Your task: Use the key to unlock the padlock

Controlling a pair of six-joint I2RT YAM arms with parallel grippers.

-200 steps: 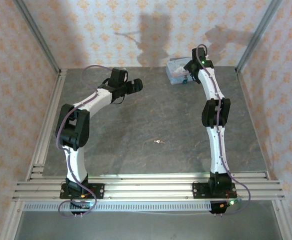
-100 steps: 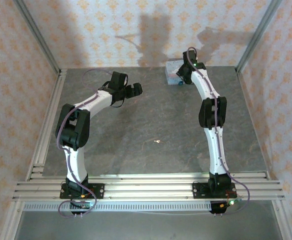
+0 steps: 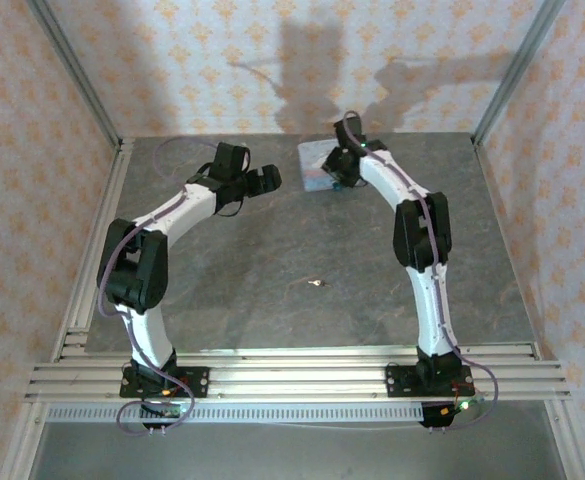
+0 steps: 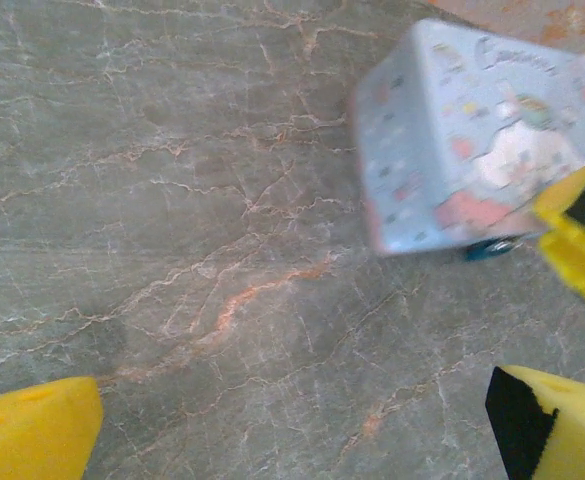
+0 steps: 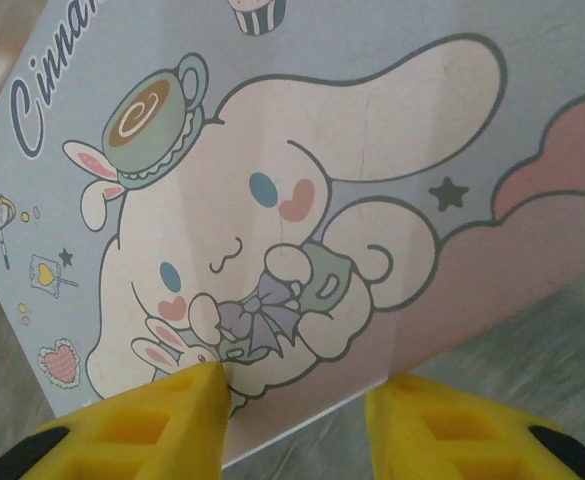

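**Padlock at the tin's edge, key lying apart in the open: both small, hard and easily lost**

Position. The padlock [image 4: 490,248] shows in the left wrist view as a dark blue speck at the lower edge of the tin [image 4: 442,130], far back on the tabletop [image 3: 252,260]. Blur prevents telling whether it hangs from a clasp. The key [image 3: 315,284] lies flat mid-tabletop, well apart from both arms.

End effectors. The left end effector [image 4: 292,425] is spread wide and empty, hovering near the tin. The right end effector [image 5: 300,395] is at the tin's near edge, with its fingers moderately apart and that edge pinched between them.

Handling assessment. The key is judged light, rigid and thin. Lying flush on a smooth surface, it is likely to skate away from the fingers. It should be taken by the head, leaving the blade free. The padlock is judged light and hard, and liable to swivel. It should be gripped across the body with the keyhole left exposed. The tin will likely slide if pushed.
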